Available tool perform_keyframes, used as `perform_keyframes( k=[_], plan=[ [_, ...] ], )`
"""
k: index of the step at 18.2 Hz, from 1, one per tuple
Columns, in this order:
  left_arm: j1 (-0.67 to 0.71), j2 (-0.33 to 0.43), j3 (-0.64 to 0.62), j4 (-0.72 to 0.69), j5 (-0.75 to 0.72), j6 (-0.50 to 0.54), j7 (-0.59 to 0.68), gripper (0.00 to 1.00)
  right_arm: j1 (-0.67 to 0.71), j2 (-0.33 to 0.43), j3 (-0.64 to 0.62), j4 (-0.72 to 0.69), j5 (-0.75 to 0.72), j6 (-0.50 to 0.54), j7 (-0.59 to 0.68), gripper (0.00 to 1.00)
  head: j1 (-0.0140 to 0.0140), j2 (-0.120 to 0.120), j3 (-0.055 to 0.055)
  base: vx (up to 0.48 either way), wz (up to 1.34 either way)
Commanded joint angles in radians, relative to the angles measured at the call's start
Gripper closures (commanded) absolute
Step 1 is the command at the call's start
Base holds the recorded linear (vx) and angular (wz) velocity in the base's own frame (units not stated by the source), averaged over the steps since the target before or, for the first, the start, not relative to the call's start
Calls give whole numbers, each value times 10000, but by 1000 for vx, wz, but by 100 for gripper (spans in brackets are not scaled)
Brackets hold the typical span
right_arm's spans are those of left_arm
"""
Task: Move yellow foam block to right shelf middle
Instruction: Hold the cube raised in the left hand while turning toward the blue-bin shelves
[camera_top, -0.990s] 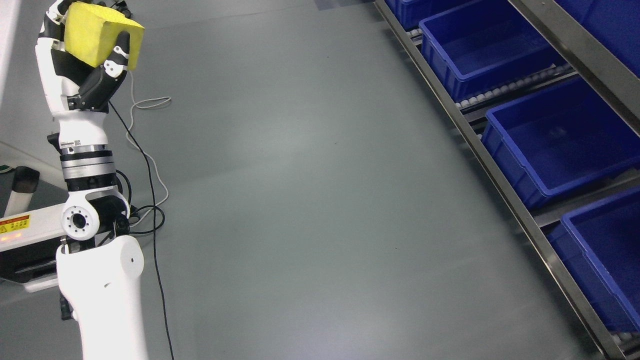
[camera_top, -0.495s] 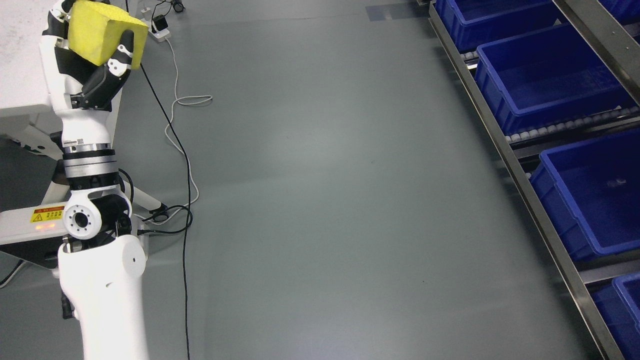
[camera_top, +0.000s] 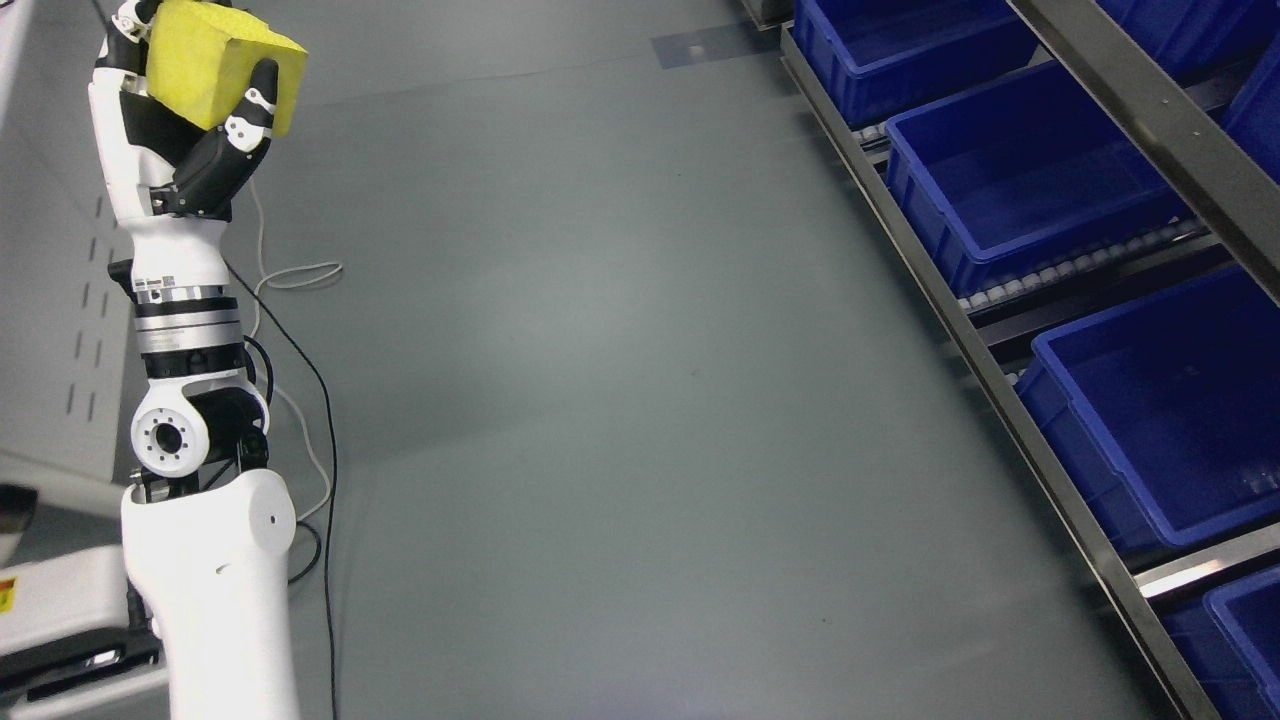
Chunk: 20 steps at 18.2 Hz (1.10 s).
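Upper left: left hand (camera_top: 175, 120), fingers curled tight around block (camera_top: 215, 60).
Right edge: shelf (camera_top: 1000, 395) holding blue bins (camera_top: 1010, 190).
Floor: cables (camera_top: 300, 330).

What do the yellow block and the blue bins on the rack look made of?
Yellow block: seems to be soft foam, matte with a faintly porous face, held in the left hand. Blue bins: likely rigid moulded plastic, smooth with a slight sheen. Rack rail: looks like brushed metal.
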Motion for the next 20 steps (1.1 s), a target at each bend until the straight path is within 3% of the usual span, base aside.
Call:
perform_keyframes(
  k=[1,20],
  plan=[
    [2,175,-274,-20,0,-13,22,58,-15,-175,0,-174,0,-8,7,0,0,0,0,388,-432],
    [32,175,-397,-35,0,-74,-24,57,-15,-175,0,-174,0,-8,7,0,0,0,0,373,-431]
  ],
)
